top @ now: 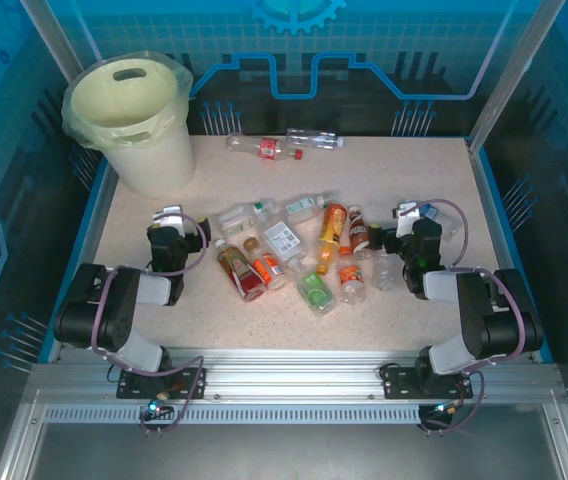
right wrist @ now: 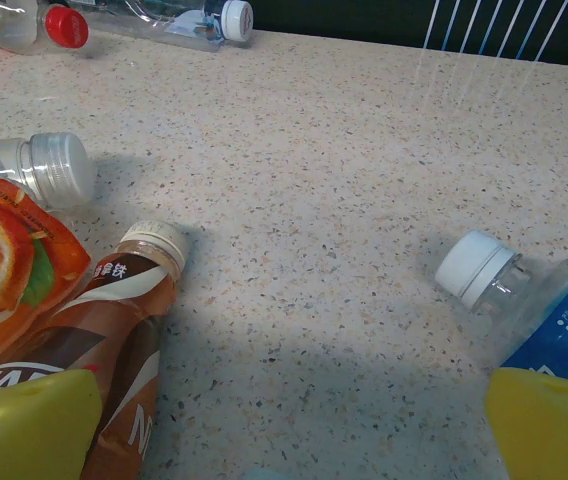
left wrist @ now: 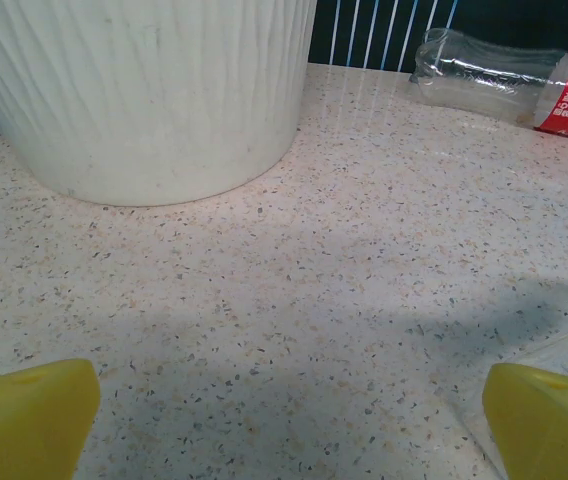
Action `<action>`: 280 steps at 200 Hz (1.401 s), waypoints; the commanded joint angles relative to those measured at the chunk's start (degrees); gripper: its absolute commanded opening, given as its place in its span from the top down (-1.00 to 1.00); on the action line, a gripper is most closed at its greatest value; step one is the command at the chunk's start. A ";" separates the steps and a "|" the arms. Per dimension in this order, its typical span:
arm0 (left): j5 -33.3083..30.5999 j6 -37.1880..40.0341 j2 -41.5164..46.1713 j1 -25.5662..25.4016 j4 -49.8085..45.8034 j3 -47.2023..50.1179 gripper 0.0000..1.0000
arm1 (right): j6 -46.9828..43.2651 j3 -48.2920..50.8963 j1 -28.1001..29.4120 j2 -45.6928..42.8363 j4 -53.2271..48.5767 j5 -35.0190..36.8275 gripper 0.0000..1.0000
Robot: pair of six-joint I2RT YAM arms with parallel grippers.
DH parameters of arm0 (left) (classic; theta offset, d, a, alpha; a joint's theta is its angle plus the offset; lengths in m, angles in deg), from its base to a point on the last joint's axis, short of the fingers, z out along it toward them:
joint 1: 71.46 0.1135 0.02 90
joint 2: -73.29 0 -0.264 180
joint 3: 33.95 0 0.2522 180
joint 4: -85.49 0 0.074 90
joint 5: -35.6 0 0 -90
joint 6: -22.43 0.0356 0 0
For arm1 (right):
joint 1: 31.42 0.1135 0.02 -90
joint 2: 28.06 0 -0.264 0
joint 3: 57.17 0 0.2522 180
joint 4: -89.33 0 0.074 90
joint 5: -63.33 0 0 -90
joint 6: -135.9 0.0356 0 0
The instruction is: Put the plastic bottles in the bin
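Evidently no bottle is in hand yet. The left gripper stands near the bin, facing its ribbed wall, jaws spread wide with nothing between them. The right gripper, well away from the bin beyond the heap, is likewise spread and empty.

The step, as I judge it, is a first pick. It would go best on a bottle at the heap's bin-side edge, where the neighbours do not crowd it. The jaws should straddle the body across its width, not the cap. The lift must clear the bin's rim, and the release belongs over the mouth, away from the loose clear bag.

The plastic bottles are small and clear and lie on their sides, touching and overlapping, right of the bin and nearer the arms. Their labels are orange, red, green and white. A brown-labelled bottle and a blue-labelled bottle lie on the heap's side farthest from the bin. Two more rest apart, just right of the bin at the table's far edge: a red-labelled bottle and a plain clear bottle.
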 commanded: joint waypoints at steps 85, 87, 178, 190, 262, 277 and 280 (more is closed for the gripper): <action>0.30 1.24 -0.06 -0.05 0.36 -0.43 -0.98 | -0.29 -1.12 -0.56 0.42 -0.40 -0.92 -1.00; 0.34 1.25 0.00 -0.05 0.43 -0.43 -0.98 | -0.27 -1.08 -0.58 0.42 -0.40 -0.92 -1.00; -3.15 2.86 3.43 -2.10 3.75 2.55 -0.98 | -0.27 -4.71 -0.67 -3.73 -10.11 -1.58 -1.00; -4.62 2.85 6.38 -2.52 0.78 2.11 -0.98 | -0.66 -5.34 -0.67 -5.91 -12.52 -2.38 -1.00; -15.76 -15.81 25.06 -4.09 -29.65 -9.32 -0.98 | 13.49 -13.75 -0.06 -18.09 -39.77 -1.20 -0.99; -14.98 -24.95 27.38 -4.08 -41.16 -13.79 -0.98 | 19.08 -16.11 -0.14 -19.09 -47.67 -0.53 -0.99; -14.92 -26.69 27.67 -4.09 -43.39 -14.58 -0.98 | 19.92 -16.45 -0.15 -19.24 -48.80 -0.96 -0.99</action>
